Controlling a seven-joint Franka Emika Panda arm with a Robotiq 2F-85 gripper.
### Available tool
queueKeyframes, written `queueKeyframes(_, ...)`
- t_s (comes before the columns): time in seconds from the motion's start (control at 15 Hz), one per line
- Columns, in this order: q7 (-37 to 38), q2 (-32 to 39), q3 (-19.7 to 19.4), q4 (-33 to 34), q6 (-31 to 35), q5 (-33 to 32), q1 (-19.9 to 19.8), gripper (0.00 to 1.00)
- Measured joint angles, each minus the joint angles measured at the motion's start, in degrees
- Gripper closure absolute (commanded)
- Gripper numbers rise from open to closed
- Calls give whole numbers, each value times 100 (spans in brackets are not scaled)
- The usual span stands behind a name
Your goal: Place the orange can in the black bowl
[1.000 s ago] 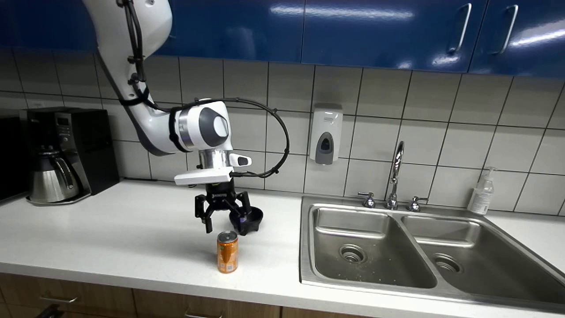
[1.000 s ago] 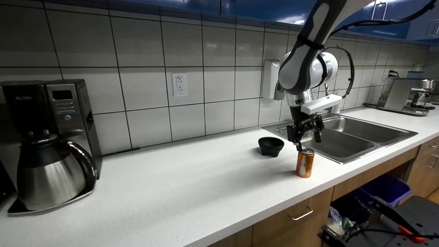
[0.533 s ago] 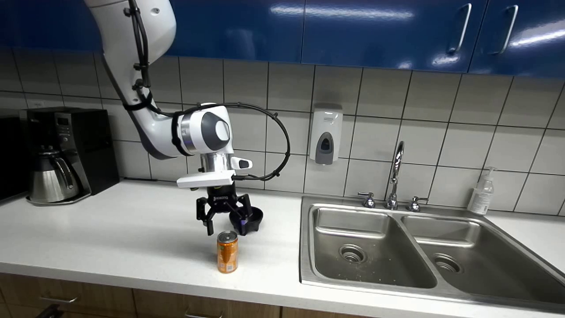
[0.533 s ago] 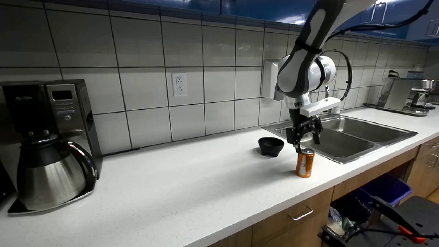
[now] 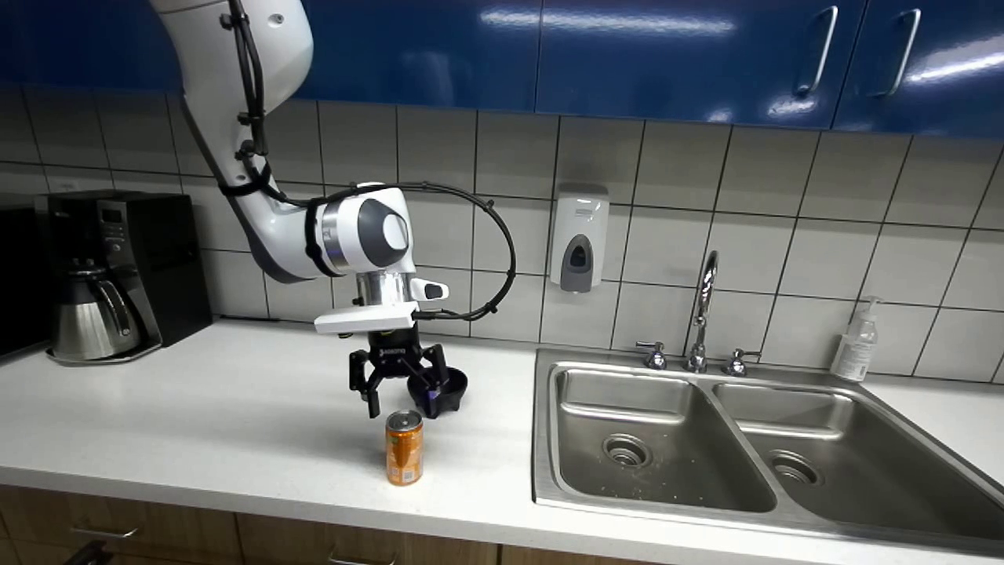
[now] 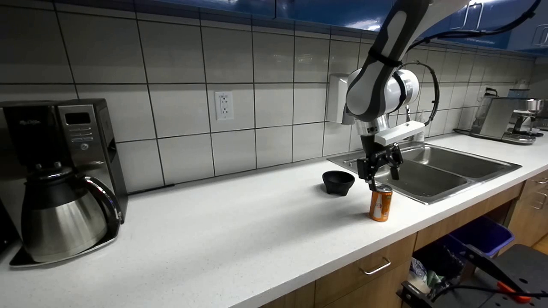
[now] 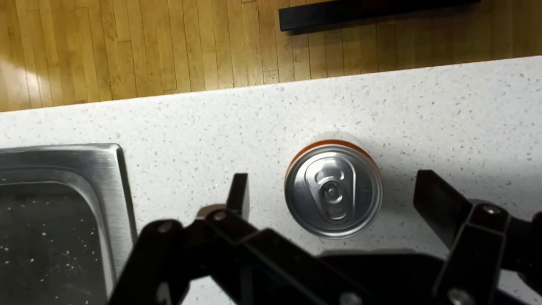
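Note:
The orange can stands upright on the white counter, also in an exterior view. In the wrist view its silvery top shows between my fingers. My gripper is open and points down above the can; it also shows in an exterior view. In the wrist view the gripper has a finger on each side of the can, with gaps on both sides. The black bowl stands upright behind the can, partly hidden by a finger; it shows whole in an exterior view. The bowl is partly in the wrist view.
A double steel sink is set into the counter beside the can and bowl; its corner shows in the wrist view. A black coffee maker stands at the far end. The counter's front edge lies close to the can.
Over the first half second my gripper came down slightly. Since then nothing has visibly moved. The can and bowl have stayed in place.

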Motion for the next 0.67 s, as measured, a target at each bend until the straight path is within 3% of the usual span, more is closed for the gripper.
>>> queueKeyframes(0.67, -13, 185, -11, 0, 325, -14, 11, 0)
